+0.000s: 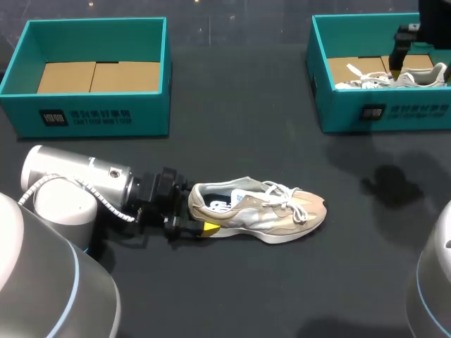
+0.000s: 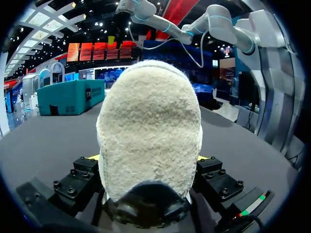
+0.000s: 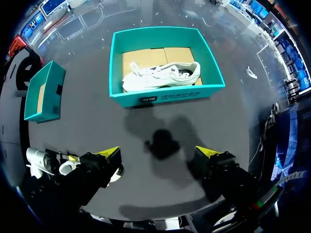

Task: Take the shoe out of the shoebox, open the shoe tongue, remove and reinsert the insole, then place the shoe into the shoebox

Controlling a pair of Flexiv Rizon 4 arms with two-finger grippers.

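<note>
A beige shoe with white laces lies on its sole on the dark table, toe pointing right. My left gripper is at its heel, one finger on each side. In the left wrist view the fuzzy heel fills the space between the fingers, so this gripper is shut on the shoe. My right gripper hangs open high above the table with nothing between its fingers. In the head view that gripper is over the right shoebox.
A white shoe lies in the right teal shoebox. A second teal shoebox at the back left shows only its cardboard floor. Dark table lies in front of the beige shoe.
</note>
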